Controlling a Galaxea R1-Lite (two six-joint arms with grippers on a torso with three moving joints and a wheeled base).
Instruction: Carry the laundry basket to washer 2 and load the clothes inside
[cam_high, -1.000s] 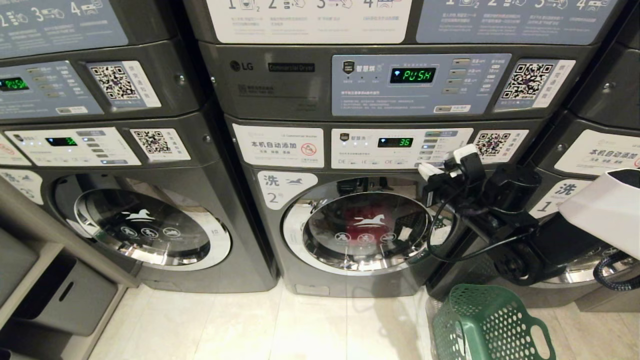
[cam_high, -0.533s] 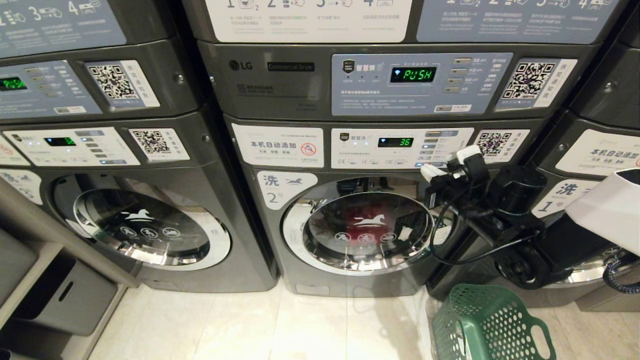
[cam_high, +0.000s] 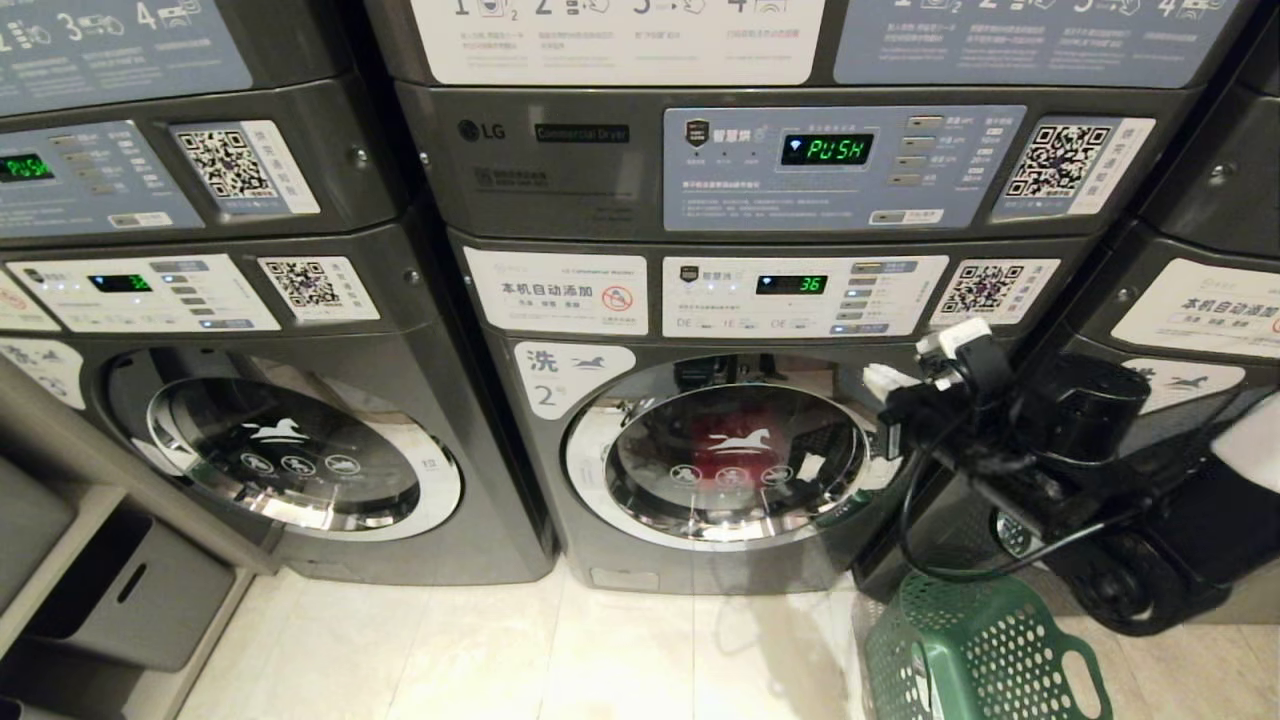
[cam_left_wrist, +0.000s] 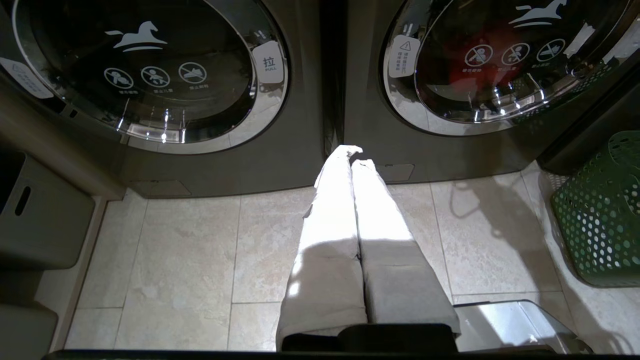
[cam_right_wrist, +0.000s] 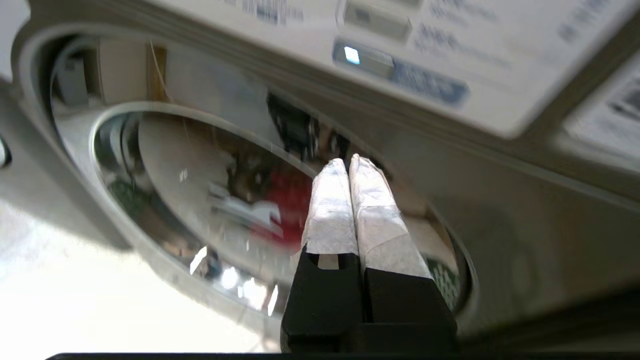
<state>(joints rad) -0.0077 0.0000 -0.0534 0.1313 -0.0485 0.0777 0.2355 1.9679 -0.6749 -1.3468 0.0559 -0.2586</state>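
Head: right pincer (cam_high: 893, 388) pressed together, empty, beside washer 2 (cam_high: 700, 420) door's right rim; door closed, red inside. Basket (cam_high: 985, 650) on floor, right of washer.
Left wrist: left pincer (cam_left_wrist: 352, 156) pressed together, high over floor.
Right wrist: tips near glass. Risk: scraping door, snagging cable.

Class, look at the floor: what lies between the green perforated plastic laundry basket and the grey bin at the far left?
Only bare pale floor tiles between laundry basket and bin, shown in the head view.
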